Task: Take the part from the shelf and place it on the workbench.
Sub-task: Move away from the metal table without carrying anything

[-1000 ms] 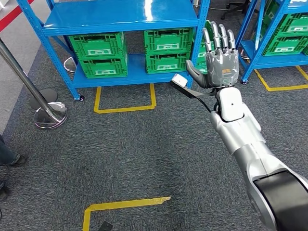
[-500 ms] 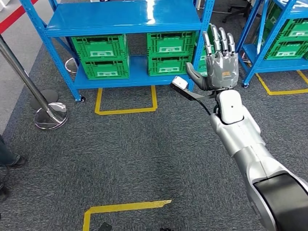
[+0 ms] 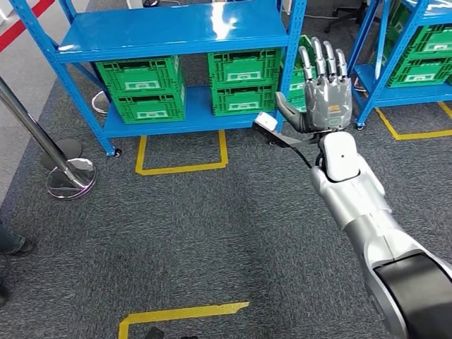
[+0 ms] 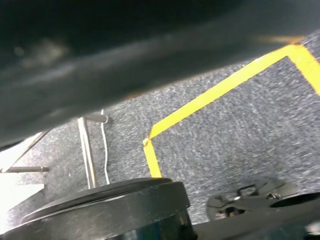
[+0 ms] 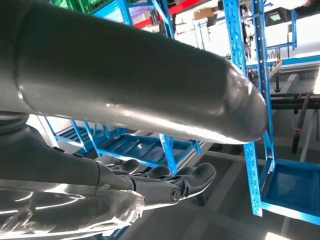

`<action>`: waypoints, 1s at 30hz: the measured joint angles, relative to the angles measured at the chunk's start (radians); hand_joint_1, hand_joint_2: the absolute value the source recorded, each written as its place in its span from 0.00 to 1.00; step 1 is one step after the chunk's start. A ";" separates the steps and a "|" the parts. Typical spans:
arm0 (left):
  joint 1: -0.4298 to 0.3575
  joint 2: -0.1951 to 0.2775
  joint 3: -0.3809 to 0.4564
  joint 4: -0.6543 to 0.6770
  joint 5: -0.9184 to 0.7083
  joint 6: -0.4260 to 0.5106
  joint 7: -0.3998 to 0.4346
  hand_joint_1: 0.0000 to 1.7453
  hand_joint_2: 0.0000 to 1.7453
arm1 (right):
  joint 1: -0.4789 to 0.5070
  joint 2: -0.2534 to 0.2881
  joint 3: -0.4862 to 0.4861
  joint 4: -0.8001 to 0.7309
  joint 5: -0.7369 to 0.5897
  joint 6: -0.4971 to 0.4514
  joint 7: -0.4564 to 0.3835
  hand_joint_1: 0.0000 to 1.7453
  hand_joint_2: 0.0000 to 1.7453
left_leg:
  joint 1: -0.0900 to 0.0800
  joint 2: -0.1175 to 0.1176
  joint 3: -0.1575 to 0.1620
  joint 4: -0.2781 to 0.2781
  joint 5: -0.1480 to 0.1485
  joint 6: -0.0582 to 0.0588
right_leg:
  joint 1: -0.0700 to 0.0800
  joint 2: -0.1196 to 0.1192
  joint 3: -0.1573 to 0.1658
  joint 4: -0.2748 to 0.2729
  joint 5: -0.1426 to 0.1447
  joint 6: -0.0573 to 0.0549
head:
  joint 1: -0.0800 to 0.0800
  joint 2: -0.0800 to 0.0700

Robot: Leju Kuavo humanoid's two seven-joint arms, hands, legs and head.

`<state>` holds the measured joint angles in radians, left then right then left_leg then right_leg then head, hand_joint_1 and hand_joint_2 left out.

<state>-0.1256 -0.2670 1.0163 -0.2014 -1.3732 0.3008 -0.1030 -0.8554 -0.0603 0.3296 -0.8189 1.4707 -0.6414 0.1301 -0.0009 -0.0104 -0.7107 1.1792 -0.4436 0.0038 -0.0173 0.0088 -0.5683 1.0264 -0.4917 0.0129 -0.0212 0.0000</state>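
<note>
A blue shelf (image 3: 170, 32) stands ahead on the grey carpet, with green crates (image 3: 144, 88) on its lower board. I cannot make out any single part in them. My right hand (image 3: 322, 88) is raised in front of the shelf's right post, fingers straight and apart, holding nothing. In the right wrist view its thick thumb (image 5: 132, 80) and dark fingers (image 5: 162, 182) are spread with nothing between them. A dark blurred band (image 4: 113, 50) in the left wrist view may be my left hand, but its pose is unreadable.
A second blue shelf (image 3: 383, 49) with green crates stands at the right. A metal stanchion (image 3: 69, 176) leans in at the left, and a person's shoe (image 3: 10, 246) shows at the left edge. Yellow tape (image 3: 181, 168) marks bays on the floor.
The whole picture has shifted a little, so the camera has moved. My right hand stays raised and spread, with nothing in it.
</note>
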 joint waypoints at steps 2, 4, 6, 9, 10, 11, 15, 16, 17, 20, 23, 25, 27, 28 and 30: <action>-0.001 0.000 0.000 0.000 0.000 0.001 0.000 0.00 0.00 | -0.002 0.000 0.000 0.000 0.000 0.000 0.000 0.00 0.00 | -0.007 0.002 0.049 -0.111 0.047 0.011 | 0.002 0.000 0.013 -0.002 -0.012 0.007 | 0.000 0.000; -0.002 0.000 0.000 0.000 0.000 0.002 0.001 0.00 0.00 | -0.001 0.000 0.000 0.000 0.000 0.001 0.000 0.00 0.00 | -0.012 0.004 0.069 -0.149 0.034 0.018 | 0.003 0.000 0.016 -0.003 -0.014 0.018 | 0.000 0.000; -0.001 0.001 0.000 0.000 0.000 0.003 0.002 0.00 0.00 | 0.000 -0.001 0.000 -0.001 0.000 0.001 0.001 0.00 0.00 | -0.012 0.003 0.083 -0.166 0.025 0.024 | 0.000 -0.003 0.013 0.007 -0.013 0.029 | 0.002 0.000; -0.001 0.000 0.002 0.000 -0.001 0.004 0.003 0.00 0.00 | -0.003 -0.002 0.000 -0.001 -0.001 0.001 0.002 0.00 0.00 | -0.009 0.001 0.107 -0.175 0.014 0.038 | -0.001 -0.005 -0.051 0.118 -0.055 0.037 | 0.004 0.000; -0.002 -0.001 0.002 0.000 -0.001 0.004 0.003 0.00 0.00 | -0.003 -0.002 -0.001 -0.001 -0.001 0.001 0.002 0.00 0.00 | -0.009 0.001 0.112 -0.175 0.009 0.042 | -0.001 -0.005 -0.092 0.181 -0.076 0.038 | 0.005 0.000; -0.001 -0.001 0.003 0.000 -0.001 0.004 0.004 0.00 0.00 | 0.000 -0.003 -0.001 -0.001 -0.001 0.001 0.002 0.00 0.00 | -0.010 0.000 0.118 -0.175 0.003 0.043 | -0.001 -0.005 -0.133 0.237 -0.091 0.039 | 0.006 0.000; 0.003 -0.002 0.007 0.000 -0.002 0.004 0.005 0.00 0.00 | 0.006 -0.004 -0.001 -0.001 -0.002 0.001 0.004 0.00 0.00 | -0.012 -0.003 0.157 -0.174 -0.029 0.039 | -0.001 -0.005 -0.152 0.155 0.020 0.039 | 0.007 0.000; 0.003 -0.002 0.008 0.000 -0.002 0.004 0.005 0.00 0.00 | 0.005 -0.004 -0.002 -0.001 -0.003 0.001 0.004 0.00 0.00 | -0.012 -0.003 0.168 -0.174 -0.038 0.035 | 0.001 -0.005 -0.131 0.092 0.057 0.037 | 0.006 0.000; 0.002 -0.003 0.008 0.000 -0.002 0.004 0.005 0.00 0.00 | 0.004 -0.005 -0.002 -0.001 -0.003 0.002 0.004 0.00 0.00 | -0.012 -0.004 0.174 -0.173 -0.045 0.030 | 0.003 -0.005 -0.110 0.038 0.075 0.033 | 0.005 0.000; 0.001 -0.004 0.010 0.000 -0.004 0.005 0.006 0.00 0.00 | 0.003 -0.006 -0.002 -0.001 -0.004 0.004 0.005 0.00 0.00 | -0.012 -0.003 0.175 -0.171 -0.056 0.015 | 0.009 -0.003 -0.085 -0.008 0.074 0.013 | 0.002 0.000; 0.000 -0.004 0.010 0.000 -0.007 0.005 0.006 0.00 0.00 | 0.003 -0.007 -0.002 -0.003 -0.004 0.003 0.005 0.00 0.00 | -0.010 -0.001 0.135 -0.089 -0.055 0.001 | 0.004 -0.003 -0.063 -0.015 0.068 -0.001 | -0.001 0.000; -0.001 -0.003 0.010 0.000 -0.008 0.006 0.006 0.00 0.00 | 0.003 -0.008 -0.002 -0.004 -0.004 0.003 0.005 0.00 0.00 | -0.006 0.000 0.063 0.028 -0.090 -0.011 | 0.003 -0.004 -0.045 -0.017 0.054 -0.006 | -0.003 0.000; 0.000 -0.002 0.010 0.000 -0.008 0.006 0.006 0.00 0.00 | 0.004 -0.008 -0.001 -0.004 -0.004 0.004 0.005 0.00 0.00 | -0.001 0.001 -0.003 0.107 -0.132 -0.017 | 0.003 -0.004 -0.027 -0.017 0.038 -0.006 | -0.003 0.000; 0.001 -0.002 0.010 0.000 -0.008 0.006 0.006 0.00 0.00 | 0.004 -0.008 0.000 -0.004 -0.004 0.004 0.005 0.00 0.00 | 0.000 0.001 -0.019 0.107 -0.127 -0.018 | 0.003 -0.003 -0.016 -0.017 0.030 -0.006 | -0.003 0.000; 0.001 -0.001 0.011 0.000 -0.008 0.006 0.006 0.00 0.00 | 0.004 -0.008 0.000 -0.004 -0.004 0.004 0.005 0.00 0.00 | 0.002 0.001 -0.004 0.020 -0.050 -0.015 | 0.003 -0.003 0.009 -0.017 0.012 -0.005 | -0.003 0.000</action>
<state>-0.1242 -0.2681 1.0268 -0.2014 -1.3813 0.3063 -0.0969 -0.8518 -0.0679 0.3296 -0.8230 1.4665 -0.6378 0.1350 0.0007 -0.0093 -0.7144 1.1988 -0.4938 -0.0113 -0.0145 0.0058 -0.5597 1.0093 -0.4798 0.0082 -0.0240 0.0000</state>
